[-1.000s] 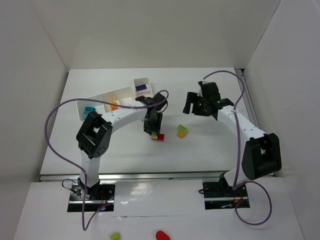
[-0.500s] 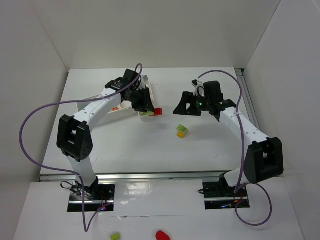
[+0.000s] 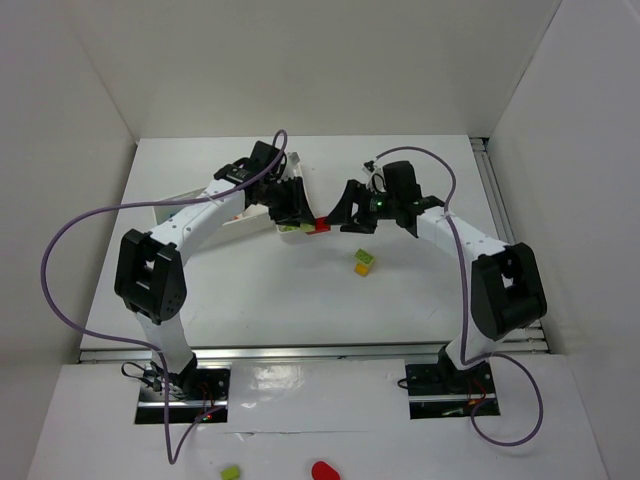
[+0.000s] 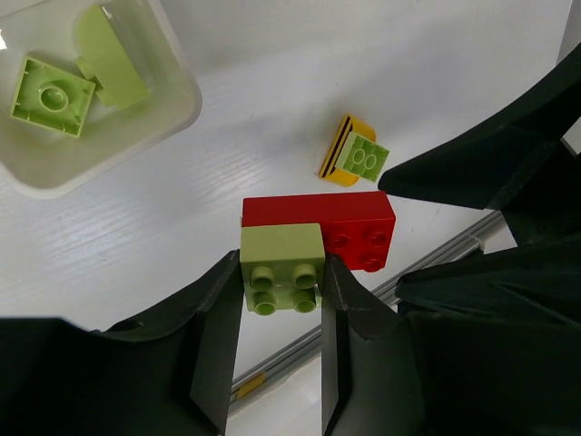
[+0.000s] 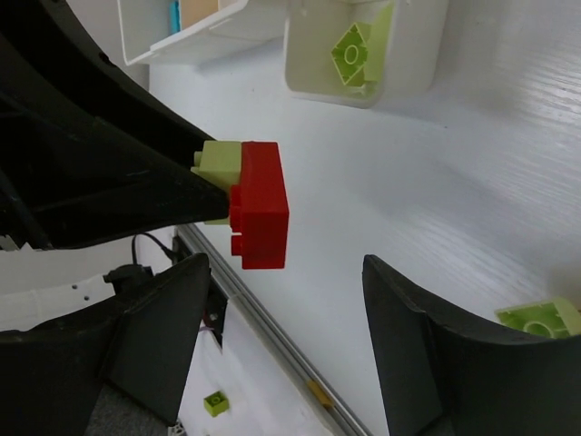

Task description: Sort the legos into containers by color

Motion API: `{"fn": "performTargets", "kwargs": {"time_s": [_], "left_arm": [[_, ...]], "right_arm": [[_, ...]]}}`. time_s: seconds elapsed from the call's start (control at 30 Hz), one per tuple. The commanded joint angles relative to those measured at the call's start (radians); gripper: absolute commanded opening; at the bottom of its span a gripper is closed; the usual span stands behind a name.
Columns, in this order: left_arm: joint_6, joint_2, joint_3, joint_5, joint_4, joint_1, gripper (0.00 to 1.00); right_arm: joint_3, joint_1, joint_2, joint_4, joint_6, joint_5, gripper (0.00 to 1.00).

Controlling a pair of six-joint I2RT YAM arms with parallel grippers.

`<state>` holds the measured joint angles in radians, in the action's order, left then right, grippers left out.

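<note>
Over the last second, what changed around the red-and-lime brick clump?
The left gripper, shut on the red-and-lime plastic brick clump, lifted it off the table and carried it back toward the white divided trays. The right gripper swung left; its open jaws now flank the red brick without touching. The yellow-and-lime brick clump and the trays stayed put.

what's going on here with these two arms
The left gripper holds a lime green brick with a red brick stuck to it, near a container compartment that has green bricks in it. The right gripper is open, its jaws either side of the red brick, not touching. It probably means to pull them apart.
</note>
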<state>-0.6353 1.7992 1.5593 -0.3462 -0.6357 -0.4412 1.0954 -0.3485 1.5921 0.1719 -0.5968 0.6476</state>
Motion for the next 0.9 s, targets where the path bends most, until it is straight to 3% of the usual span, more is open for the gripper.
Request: {"fn": "performTargets", "kwargs": {"time_s": [0.0,0.23,0.33,0.37,0.5,0.87], "left_arm": [[-0.012,-0.043,-0.001,-0.019,0.028,-0.004,0.00],[-0.012,-0.043,-0.001,-0.028,0.028,-0.013,0.00],[-0.012,-0.043,-0.001,-0.028,0.028,-0.013,0.00],[-0.021,-0.043,-0.001,-0.028,0.028,-0.013,0.00],[-0.021,-0.043,-0.010,-0.037,0.037,-0.013,0.00],[-0.021,-0.043,0.008,-0.063,0.047,0.047,0.00]], "right_arm": [[0.067,-0.026,0.018,-0.074,-0.031,0.020,0.74],[0.104,-0.055,0.080,-0.072,-0.021,0.029,0.62],[0.104,-0.055,0.080,-0.090,-0.021,0.029,0.49],[0.095,-0.055,0.080,-0.100,-0.021,0.029,0.35],[0.084,-0.055,0.069,-0.086,-0.021,-0.011,0.12],[0.038,0.036,0.029,0.071,-0.021,-0.288,0.05]]}}
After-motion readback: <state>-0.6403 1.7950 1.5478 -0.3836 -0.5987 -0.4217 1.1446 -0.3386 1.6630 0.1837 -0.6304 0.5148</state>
